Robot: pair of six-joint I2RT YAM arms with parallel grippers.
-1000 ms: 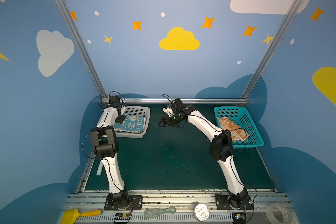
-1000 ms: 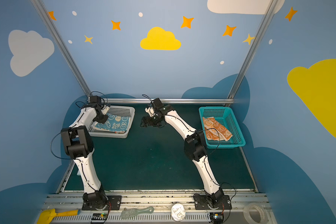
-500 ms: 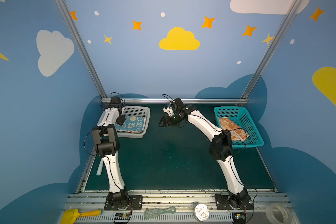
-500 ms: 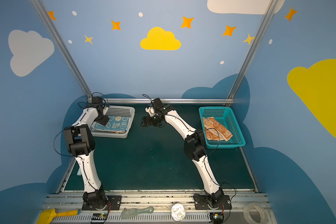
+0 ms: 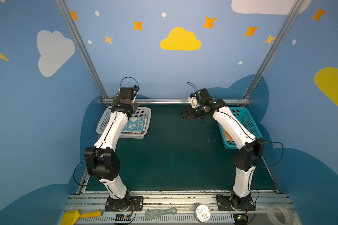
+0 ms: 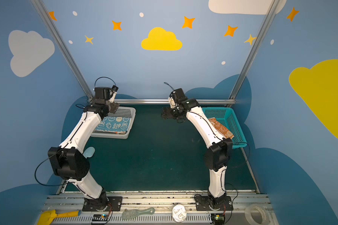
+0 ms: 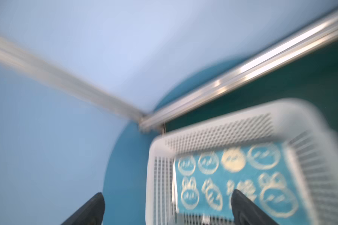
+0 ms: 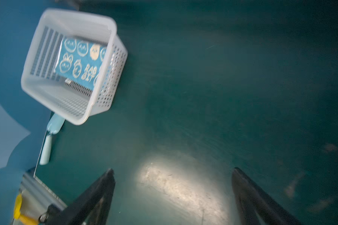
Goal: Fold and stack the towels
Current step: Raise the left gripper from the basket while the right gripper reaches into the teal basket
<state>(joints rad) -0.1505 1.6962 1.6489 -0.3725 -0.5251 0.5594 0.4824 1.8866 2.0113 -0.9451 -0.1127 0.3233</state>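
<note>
Towel (image 6: 113,125) lies untouched; both jaws seemingly spread empty.

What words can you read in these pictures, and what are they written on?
"RAB BIT", in two rows, on the blue towel lying in the white basket.
Marks on the round disc at the front edge: too small to read.
No other words show.
</note>
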